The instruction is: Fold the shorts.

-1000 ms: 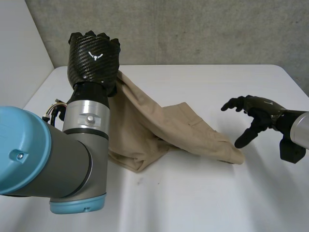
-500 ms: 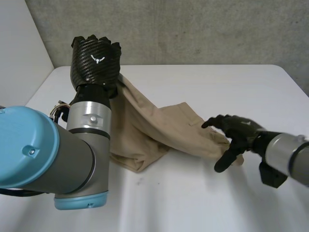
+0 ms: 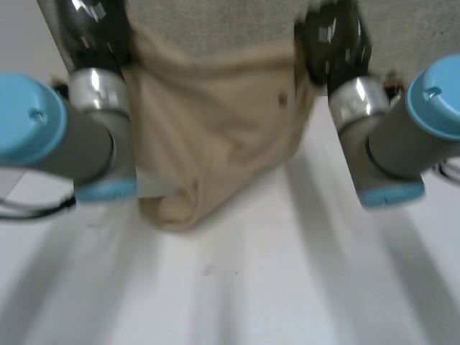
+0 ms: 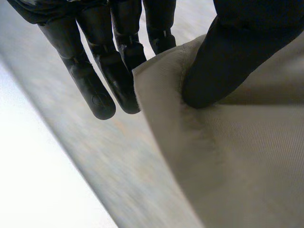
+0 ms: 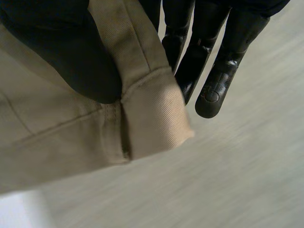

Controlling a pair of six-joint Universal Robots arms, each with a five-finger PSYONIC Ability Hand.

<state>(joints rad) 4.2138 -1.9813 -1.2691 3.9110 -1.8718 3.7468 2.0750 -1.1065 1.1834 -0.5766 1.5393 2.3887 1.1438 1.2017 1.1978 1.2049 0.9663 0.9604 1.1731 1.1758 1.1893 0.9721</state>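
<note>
The tan shorts [image 3: 215, 122] hang lifted between both arms, their lower part bunched on the white table [image 3: 287, 287]. My left hand [image 3: 93, 29] is raised at the shorts' left upper corner. In the left wrist view its thumb [image 4: 237, 52] presses the cloth's edge [image 4: 161, 85] against the fingers [image 4: 95, 80]. My right hand [image 3: 334, 39] is raised at the right upper corner. In the right wrist view its thumb [image 5: 66, 52] pinches a hemmed corner [image 5: 152, 114] against the fingers [image 5: 213, 71].
A grey wall [image 3: 237, 21] stands behind the table. The bare white tabletop stretches out in front of the hanging shorts.
My right hand closed on the shorts' right corner, and both arms rose, lifting the shorts off the table so they hang spread between the hands.
</note>
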